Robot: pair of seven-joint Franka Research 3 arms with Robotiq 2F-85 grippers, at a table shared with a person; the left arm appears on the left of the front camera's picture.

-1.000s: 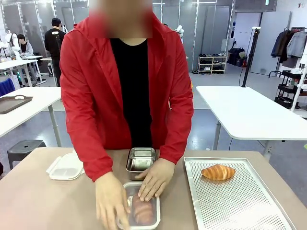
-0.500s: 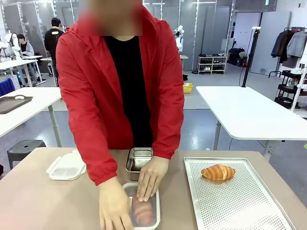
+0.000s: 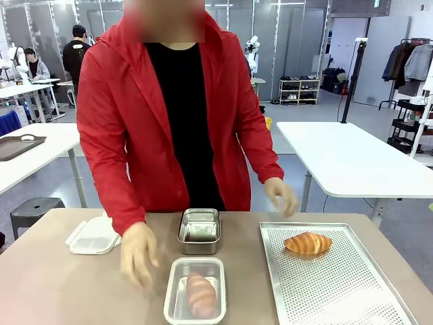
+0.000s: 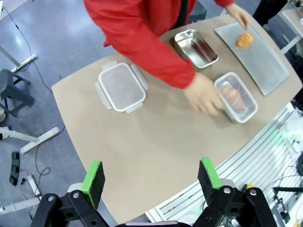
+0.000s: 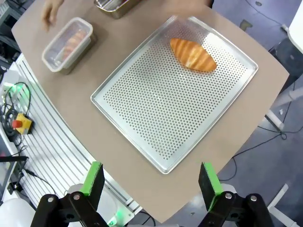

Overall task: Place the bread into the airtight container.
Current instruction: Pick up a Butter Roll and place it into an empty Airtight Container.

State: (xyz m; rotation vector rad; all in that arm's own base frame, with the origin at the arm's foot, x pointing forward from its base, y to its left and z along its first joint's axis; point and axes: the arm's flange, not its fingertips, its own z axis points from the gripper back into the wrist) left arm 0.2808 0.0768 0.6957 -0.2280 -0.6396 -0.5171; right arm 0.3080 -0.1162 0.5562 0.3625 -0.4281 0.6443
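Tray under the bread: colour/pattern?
Silver tray, dotted all over with small holes; clearest in the right wrist view.

Brown bread [image 3: 201, 295] — inside clear container [image 3: 173, 306]

change: one hand [image 3: 139, 254] lifted off lidded container [image 3: 196, 296], now beside it | other hand [image 3: 281, 196] withdrawn near tray [image 3: 338, 291]

Two breads [image 3: 308, 243], one tray [image 3: 338, 291], two containers [image 3: 199, 238] (one steel, one plastic), one separate plastic lid.
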